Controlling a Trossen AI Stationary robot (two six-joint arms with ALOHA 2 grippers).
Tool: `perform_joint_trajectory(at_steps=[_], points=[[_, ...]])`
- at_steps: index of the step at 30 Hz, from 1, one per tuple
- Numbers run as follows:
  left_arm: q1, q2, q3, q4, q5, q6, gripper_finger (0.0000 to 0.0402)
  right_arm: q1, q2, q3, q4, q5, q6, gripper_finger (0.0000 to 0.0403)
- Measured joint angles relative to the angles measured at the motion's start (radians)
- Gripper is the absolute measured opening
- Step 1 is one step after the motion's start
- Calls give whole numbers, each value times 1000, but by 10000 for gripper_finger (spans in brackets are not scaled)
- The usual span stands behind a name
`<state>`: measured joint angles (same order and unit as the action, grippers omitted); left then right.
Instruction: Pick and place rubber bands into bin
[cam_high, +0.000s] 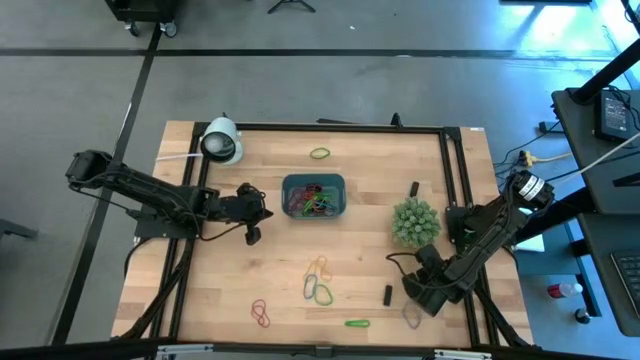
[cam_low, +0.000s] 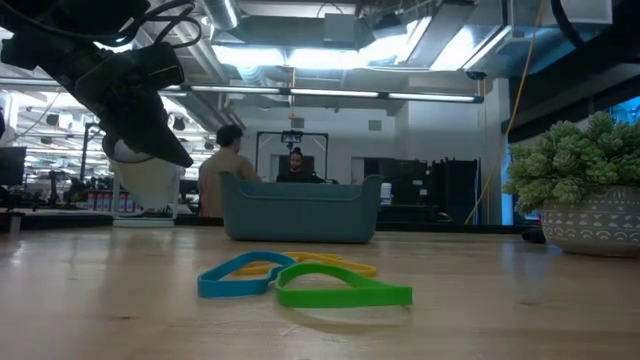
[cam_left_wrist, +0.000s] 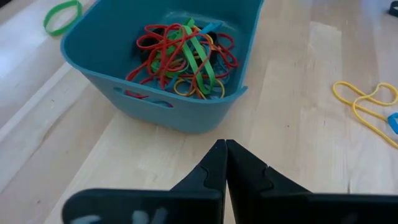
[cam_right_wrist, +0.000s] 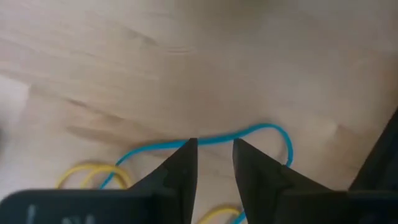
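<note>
The wooden table (cam_high: 250, 260) carries all items; its far-left corner holds a white domed object (cam_high: 221, 141).

The blue-teal bin (cam_high: 313, 195) stands upright at the table's middle, toward the far side. Contents per the left wrist view: a tangled heap of rubber bands (cam_left_wrist: 184, 55), mostly red, with a broad green one across the top and yellow ones beneath.

A spiky green plant in a patterned white pot (cam_high: 415, 222) stands to the right of the bin, apart from it.

Loose bands remain on the table: a green loop (cam_high: 319, 153) beyond the bin; a cluster of yellow, orange, blue and green bands (cam_high: 318, 279) on the near side of the bin; a red band (cam_high: 261, 313) near the front edge; a green band (cam_high: 357, 323) at the front. Two small black blocks (cam_high: 414, 188) (cam_high: 388, 294) lie right of centre.

Left pincer (cam_high: 253, 234): positioned just left of the bin, fingers closed tip to tip, holding nothing.

Right pincer (cam_right_wrist: 214, 163): at the table's front right, low over the surface, fingers slightly parted, with a blue rubber band (cam_right_wrist: 273, 133) lying on the wood beyond the tips. Nothing gripped.

Room behind: two people at a workstation, overhead lighting.
</note>
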<state>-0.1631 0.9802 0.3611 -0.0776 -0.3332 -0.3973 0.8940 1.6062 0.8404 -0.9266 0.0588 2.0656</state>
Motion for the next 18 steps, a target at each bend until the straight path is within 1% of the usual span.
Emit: perform_joint_trajectory(at_steps=[5, 9, 18], points=[[0, 0, 0, 0, 0, 0, 3, 0, 0, -35, 104, -21, -3, 125], [0, 0, 0, 0, -1, 0, 2, 1, 0, -35, 176, -27, -47, 128], [0, 0, 0, 0, -15, 8, 1, 1, -3, -35, 201, -27, -62, 129]])
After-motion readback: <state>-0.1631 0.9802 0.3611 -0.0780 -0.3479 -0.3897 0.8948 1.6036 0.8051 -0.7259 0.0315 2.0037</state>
